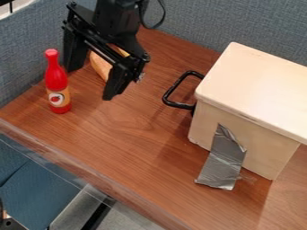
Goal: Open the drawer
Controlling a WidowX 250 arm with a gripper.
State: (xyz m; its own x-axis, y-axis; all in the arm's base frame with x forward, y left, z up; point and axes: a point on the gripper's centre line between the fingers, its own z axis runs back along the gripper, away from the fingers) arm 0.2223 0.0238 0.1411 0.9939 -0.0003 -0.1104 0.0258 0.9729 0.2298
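End effector (92,84) in the camera view: toward 11 o'clock, hanging down at a slant from the black arm (117,20), its two fingers spread wide apart. An orange-tan object (99,66) shows in the space between them, partly covered by the finger nearer the centre; whether the fingers touch it cannot be told.

Toward 3 o'clock sits the task's thing, a pale wooden drawer box (255,85) with a flat top that juts slightly past its walls. Its black loop handle (175,87) sticks out on the box's 9 to 10 o'clock side, just off the centre of the view toward 1 o'clock. From the end effector, the handle lies at 3 o'clock, with bare wood grain between the two. That handled face is turned too far away to judge how the drawer sits. Silver tape (225,161) runs down the near wall onto the worktop (132,134), between 4 and 5 o'clock.

Toward 10 o'clock, a red bottle (55,77) with an orange label stands upright near the outer finger. Blue-grey fabric panels (189,22) border the worktop from 9 o'clock round to 2 o'clock.
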